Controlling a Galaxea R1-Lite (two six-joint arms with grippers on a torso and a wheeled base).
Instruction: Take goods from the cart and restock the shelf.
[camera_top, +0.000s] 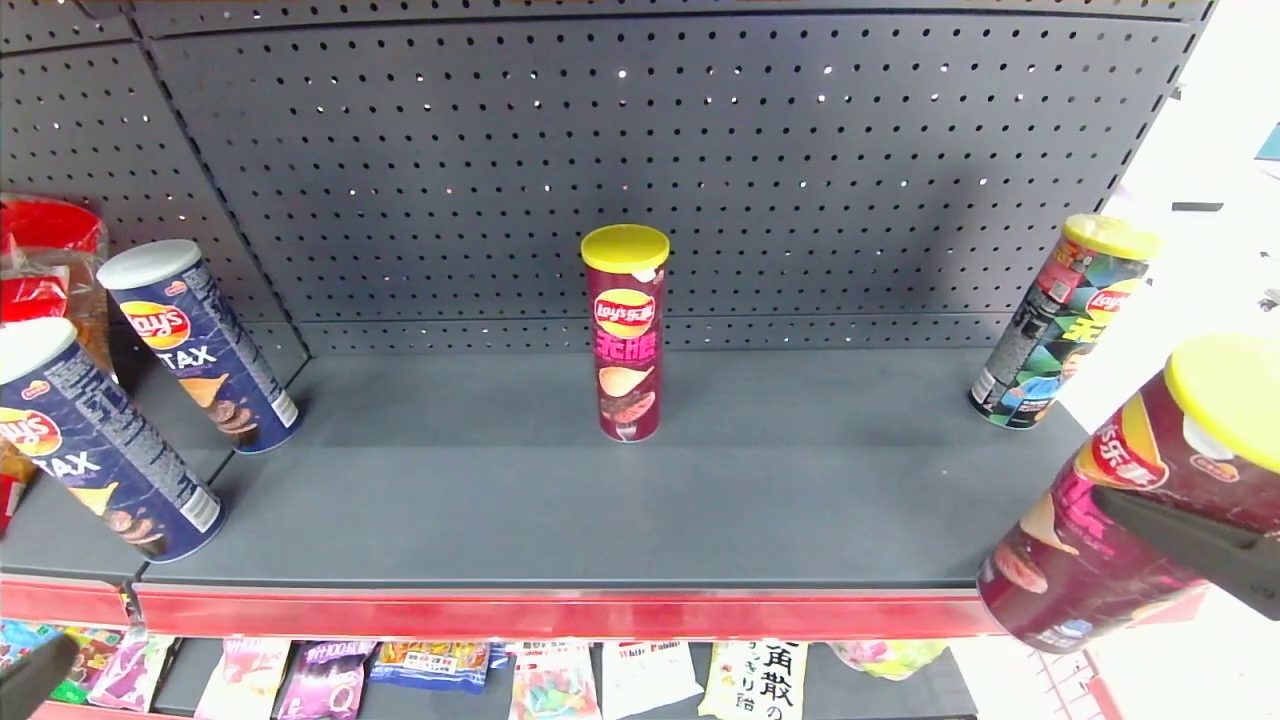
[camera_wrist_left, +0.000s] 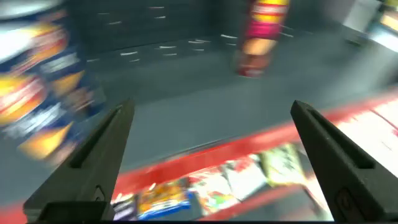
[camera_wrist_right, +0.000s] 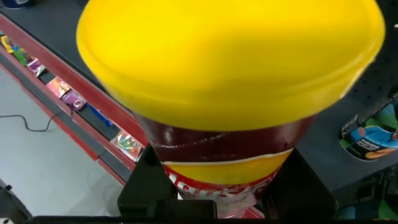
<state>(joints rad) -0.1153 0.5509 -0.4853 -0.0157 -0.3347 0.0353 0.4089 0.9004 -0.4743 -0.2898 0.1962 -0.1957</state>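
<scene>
The right tool (camera_wrist_right: 221, 202) is clenched on a maroon can (camera_top: 1120, 500) with a yellow lid, one black finger (camera_top: 1190, 540) lying across its side; the can leans with its lid toward 1 o'clock and sits at 4 o'clock from the centre can (camera_top: 625, 340), by the front right corner of the shelf (camera_top: 480, 500), its base overlapping the right end of the red rail (camera_top: 560, 612). The centre can, also maroon with a yellow lid, stands upright in the middle of the shelf, apart from everything else. A blue can (camera_top: 195, 345) stands at 9 o'clock from it and a second blue can (camera_top: 95, 440) at 8 o'clock, nearer the rail; a dark can (camera_top: 1060, 330) with a yellow lid stands at 3 o'clock, close to the perforated back panel (camera_top: 640, 150). Snack packets (camera_top: 440, 670) lie in a row on a lower shelf, below the rail. The left tool (camera_wrist_left: 211, 155) is released, its two black fingers (camera_wrist_left: 93, 168) spread wide with nothing between them, in front of the rail at 7 o'clock from the centre can
</scene>
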